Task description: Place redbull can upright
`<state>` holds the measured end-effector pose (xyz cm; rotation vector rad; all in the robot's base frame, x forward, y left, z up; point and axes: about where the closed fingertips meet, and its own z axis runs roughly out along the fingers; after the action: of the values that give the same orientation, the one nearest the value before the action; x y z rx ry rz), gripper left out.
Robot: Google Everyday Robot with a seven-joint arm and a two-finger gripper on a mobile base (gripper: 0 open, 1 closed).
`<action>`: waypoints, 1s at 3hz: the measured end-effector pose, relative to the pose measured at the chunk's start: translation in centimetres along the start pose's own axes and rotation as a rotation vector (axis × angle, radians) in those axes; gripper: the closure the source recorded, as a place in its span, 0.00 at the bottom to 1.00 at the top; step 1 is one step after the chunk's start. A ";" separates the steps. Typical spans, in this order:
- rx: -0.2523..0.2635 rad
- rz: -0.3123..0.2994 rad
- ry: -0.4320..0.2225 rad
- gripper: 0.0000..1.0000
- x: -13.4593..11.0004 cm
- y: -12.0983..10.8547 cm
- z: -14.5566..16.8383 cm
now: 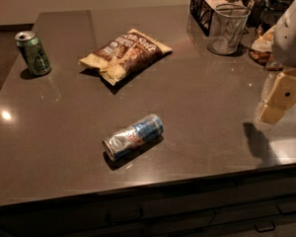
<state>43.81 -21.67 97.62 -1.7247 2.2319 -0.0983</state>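
The redbull can point(133, 137) is seen lying on its side near the front edge of the dark counter point(197, 98), its silver end turned toward the front left. The end effector point(276, 105) is held above the counter's right side, well apart from the can; how far it is opened cannot be told, and nothing is seen in its hold. A green can point(33, 52) is stood upright at far left, with a chip bag point(124, 53) laid to its right.
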 end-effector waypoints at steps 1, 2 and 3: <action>0.000 0.000 0.000 0.00 0.0 0.0 0.0; 0.000 -0.028 -0.010 0.00 -0.7 0.2 -0.3; -0.013 -0.124 -0.047 0.00 -3.6 1.8 -0.4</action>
<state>42.81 -17.75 98.31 -1.8527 2.0960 -0.0709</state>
